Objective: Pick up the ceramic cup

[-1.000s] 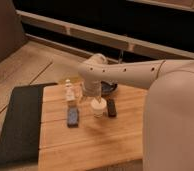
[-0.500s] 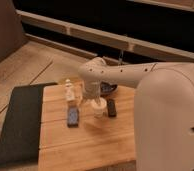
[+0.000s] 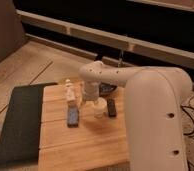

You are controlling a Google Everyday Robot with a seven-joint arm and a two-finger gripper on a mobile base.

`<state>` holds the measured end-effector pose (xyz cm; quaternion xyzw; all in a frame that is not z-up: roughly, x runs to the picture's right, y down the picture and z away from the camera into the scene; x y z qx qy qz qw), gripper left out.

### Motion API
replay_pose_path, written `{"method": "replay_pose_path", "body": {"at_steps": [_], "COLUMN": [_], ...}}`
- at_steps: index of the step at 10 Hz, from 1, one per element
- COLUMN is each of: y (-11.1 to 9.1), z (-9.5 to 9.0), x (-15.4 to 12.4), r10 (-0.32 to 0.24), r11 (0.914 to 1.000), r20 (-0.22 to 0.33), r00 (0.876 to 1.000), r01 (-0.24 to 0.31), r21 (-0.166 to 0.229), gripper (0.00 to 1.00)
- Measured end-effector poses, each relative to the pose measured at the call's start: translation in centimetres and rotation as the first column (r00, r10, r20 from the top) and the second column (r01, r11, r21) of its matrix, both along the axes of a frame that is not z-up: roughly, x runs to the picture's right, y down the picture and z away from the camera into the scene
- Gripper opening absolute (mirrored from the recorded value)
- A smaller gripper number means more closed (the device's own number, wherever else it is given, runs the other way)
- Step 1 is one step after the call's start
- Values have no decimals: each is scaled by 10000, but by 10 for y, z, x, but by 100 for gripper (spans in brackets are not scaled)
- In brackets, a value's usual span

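The ceramic cup (image 3: 99, 109) is a small cream-white cylinder standing upright near the middle of the wooden table (image 3: 85, 145). My gripper (image 3: 91, 99) hangs from the white arm (image 3: 140, 90), which reaches in from the right. The gripper is right above the cup and slightly to its left, very close to the rim. The arm's wrist leaves the gripper's lower part in view.
A small white bottle-like figure (image 3: 69, 91) stands left of the cup. A dark blue flat object (image 3: 72, 117) lies front-left of the cup, and a dark oblong object (image 3: 111, 107) lies to its right. A dark bowl (image 3: 108, 90) sits behind the arm. A dark mat (image 3: 20, 125) lies left of the table.
The arm has lowered, bringing the gripper down onto the cup's position. The arm now covers less of the right side. The objects on the table have not moved.
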<state>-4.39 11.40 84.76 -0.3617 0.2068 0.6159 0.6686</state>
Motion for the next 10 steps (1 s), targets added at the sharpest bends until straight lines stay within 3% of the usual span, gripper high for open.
{"method": "replay_pose_path", "body": {"at_steps": [2, 4, 6, 8, 10], "y": [-2, -16, -40, -64, -80], "z": [4, 0, -16, -43, -66], "x": [1, 9, 12, 6, 0], "r10": [127, 14, -388, -844, -803], "r11": [9999, 9999, 9963, 9866, 9822], "r20": [459, 565, 546, 609, 548], "r00": [9989, 9984, 9978, 9946, 9953], "r01": [-123, -24, 344, 749, 697], "r21": [-105, 164, 787, 1447, 1742], "gripper": [18, 1, 0, 0, 0]}}
